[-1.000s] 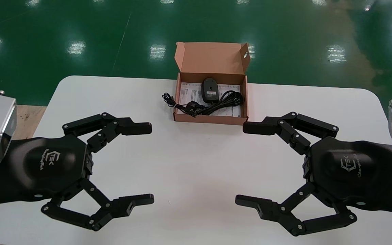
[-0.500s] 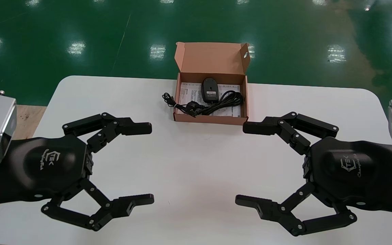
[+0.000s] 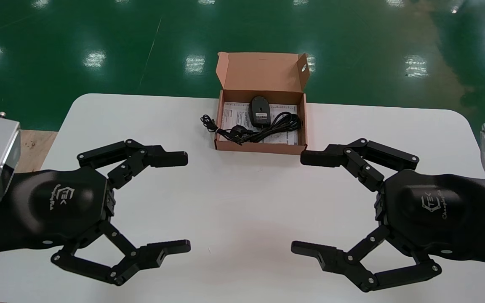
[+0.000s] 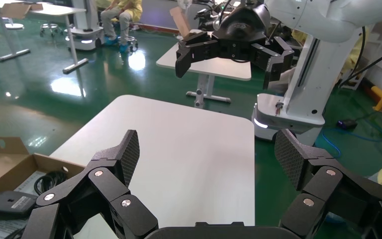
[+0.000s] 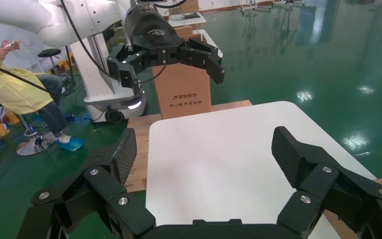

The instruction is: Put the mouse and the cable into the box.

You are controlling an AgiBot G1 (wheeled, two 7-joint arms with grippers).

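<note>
My left gripper and right gripper hang wide open, holding nothing, above the table; mouse in the box, cable spilling over its side

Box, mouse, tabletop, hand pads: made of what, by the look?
Box: brown matte cardboard; folded flaps, raw edges.
Mouse: probably black plastic, smooth, faint sheen.
Tabletop: white, smooth, matte; laminate or painted board, cannot tell which.
Pads of left hand and right hand, both open and idle: black, cross-hatched, likely rubber.
</note>
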